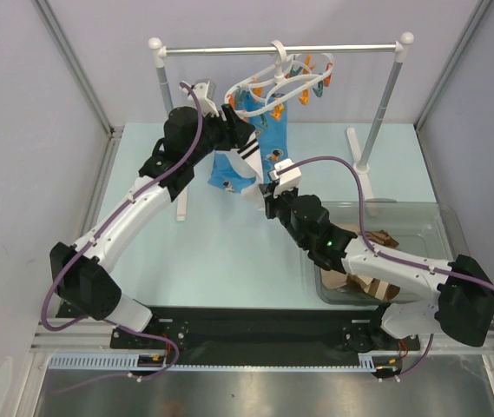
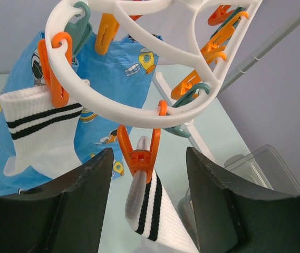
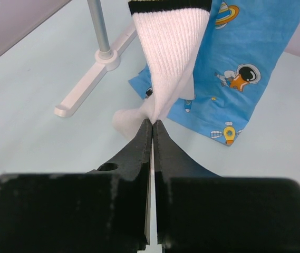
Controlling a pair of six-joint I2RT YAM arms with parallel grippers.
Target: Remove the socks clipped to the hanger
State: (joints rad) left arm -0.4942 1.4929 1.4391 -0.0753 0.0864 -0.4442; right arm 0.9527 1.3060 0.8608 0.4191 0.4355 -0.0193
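Right hand (image 3: 152, 122) is clamping the sock (image 3: 171, 58) taut while the spread left hand (image 2: 148, 154) is straddling its clip (image 2: 138, 161) for release.

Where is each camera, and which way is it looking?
Top: above and behind the arms, looking down at the table; both arms show, left gripper by the hanger, right gripper lower.
Left wrist: under the hanger, looking up at it; its open fingers frame an orange clip.
Right wrist: low, looking across the table; its shut fingers pinch a sock.
Shared: the blue cloth shows in all three.
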